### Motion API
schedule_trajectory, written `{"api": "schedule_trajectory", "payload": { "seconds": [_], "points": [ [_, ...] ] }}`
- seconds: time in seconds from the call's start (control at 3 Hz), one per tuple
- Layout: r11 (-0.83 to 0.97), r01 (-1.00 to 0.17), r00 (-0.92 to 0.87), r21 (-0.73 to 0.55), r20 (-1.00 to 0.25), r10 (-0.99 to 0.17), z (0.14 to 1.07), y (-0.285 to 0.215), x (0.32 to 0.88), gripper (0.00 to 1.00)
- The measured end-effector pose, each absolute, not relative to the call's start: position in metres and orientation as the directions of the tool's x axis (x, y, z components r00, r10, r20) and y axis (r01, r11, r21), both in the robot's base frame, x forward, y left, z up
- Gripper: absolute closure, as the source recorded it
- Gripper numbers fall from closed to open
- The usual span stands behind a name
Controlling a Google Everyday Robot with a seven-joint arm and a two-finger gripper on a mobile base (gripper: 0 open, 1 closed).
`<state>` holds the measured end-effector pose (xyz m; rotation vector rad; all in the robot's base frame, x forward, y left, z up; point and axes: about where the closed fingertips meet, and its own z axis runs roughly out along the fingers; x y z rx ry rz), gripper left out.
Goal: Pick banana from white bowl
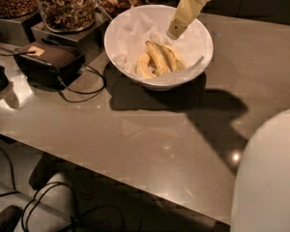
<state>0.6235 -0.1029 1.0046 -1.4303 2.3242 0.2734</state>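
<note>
Jaws low over white bowl (157,83), near banana (157,57).

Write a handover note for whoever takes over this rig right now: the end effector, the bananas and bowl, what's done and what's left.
End effector: tilted down above the white bowl, over its back half, just behind the bananas. It does not appear to be touching any of them.
Things: three bananas lie side by side on the crumpled paper lining the bowl. The bowl stands on the counter, next to the jars of nuts.
Done: approach to the bowl.
Left: lower onto a banana, grip it and lift it out of the bowl.
</note>
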Motion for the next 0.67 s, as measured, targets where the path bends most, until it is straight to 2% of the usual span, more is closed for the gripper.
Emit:
{"api": "schedule_trajectory", "payload": {
  "seconds": [0.33, 0.67],
  "points": [
    [0.477, -0.879, -0.427, -0.004, -0.439, -0.790, 0.994, -0.096, 0.639, 0.38],
    [0.503, -0.864, -0.467, 0.029, -0.424, -0.776, 0.978, -0.094, 0.651, 0.37]
  ]
}}
